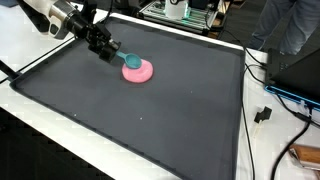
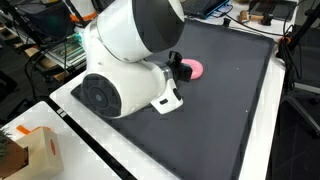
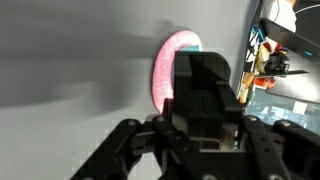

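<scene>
Teal spoon (image 1: 127,61), handle pinched by gripper (image 1: 108,48), tip resting on pink thing (image 1: 141,72), on black mat (image 1: 150,120)

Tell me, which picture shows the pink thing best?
An exterior view shows the pink thing best: whole on the dark mat, with something teal on it. In an exterior view the robot arm hides part of it. The wrist view shows only a pink edge behind the gripper.
</scene>
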### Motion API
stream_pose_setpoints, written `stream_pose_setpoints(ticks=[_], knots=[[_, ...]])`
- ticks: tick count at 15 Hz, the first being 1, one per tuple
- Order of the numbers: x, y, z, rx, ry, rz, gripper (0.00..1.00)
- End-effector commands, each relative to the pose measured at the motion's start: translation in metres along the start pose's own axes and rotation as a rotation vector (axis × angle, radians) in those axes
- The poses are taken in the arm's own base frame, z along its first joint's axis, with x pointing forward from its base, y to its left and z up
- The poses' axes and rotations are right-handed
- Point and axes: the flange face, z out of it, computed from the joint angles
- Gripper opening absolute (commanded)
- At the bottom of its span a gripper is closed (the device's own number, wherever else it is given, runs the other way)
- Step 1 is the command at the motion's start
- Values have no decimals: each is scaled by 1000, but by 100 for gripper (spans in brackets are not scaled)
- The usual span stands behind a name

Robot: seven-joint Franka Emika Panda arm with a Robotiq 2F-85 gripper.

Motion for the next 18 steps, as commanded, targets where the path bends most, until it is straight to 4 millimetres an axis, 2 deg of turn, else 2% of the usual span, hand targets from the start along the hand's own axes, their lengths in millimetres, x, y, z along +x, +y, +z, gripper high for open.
stream_pose_setpoints(ticks=[1,10,18], knots=[[2,23,9,-92,-31,23,25],[15,-8,3,-114,-76,13,25],[35,-62,5,-215,-155,-29,25]])
